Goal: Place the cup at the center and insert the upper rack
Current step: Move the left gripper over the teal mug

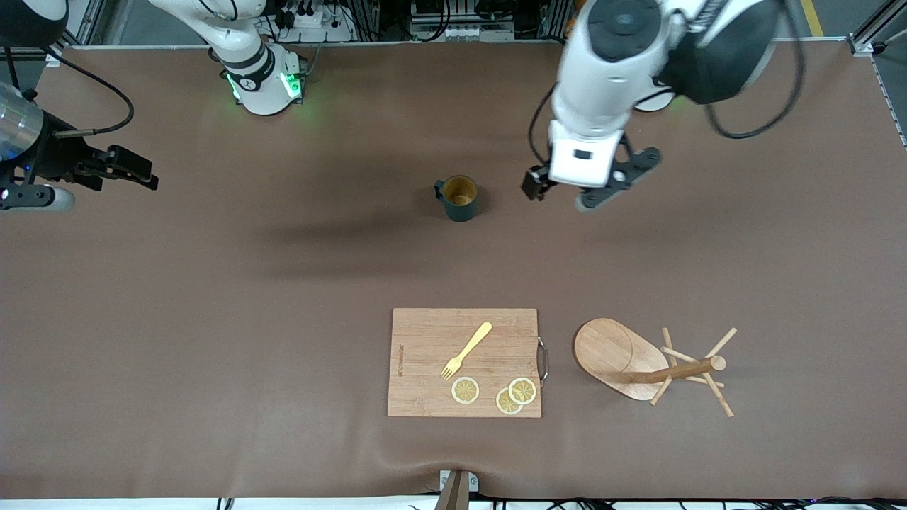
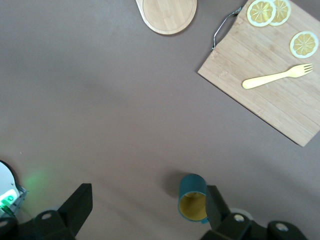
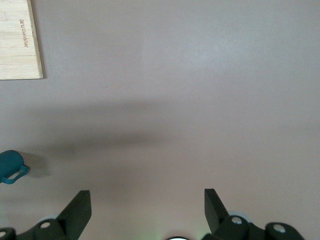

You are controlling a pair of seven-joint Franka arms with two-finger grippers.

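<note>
Left gripper (image 1: 582, 185) poised over brown bench (image 1: 212, 297), fingers (image 2: 77, 202) released, small dark teal cup (image 1: 459, 197) upright just beside them, right gripper (image 1: 127, 170) waiting, released, light wooden mug tree (image 1: 648, 365) standing near front camera.

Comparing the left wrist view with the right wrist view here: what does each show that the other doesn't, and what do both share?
Only the left wrist view shows the open left gripper, the yellow fork and three lemon slices on the cutting board, the board's metal handle, and the oval base of the upper rack.

Only the right wrist view shows the open right gripper, holding nothing, over bare brown table, and the board's printed edge.

Both show the teal cup, upright on the table, and part of the cutting board.
</note>
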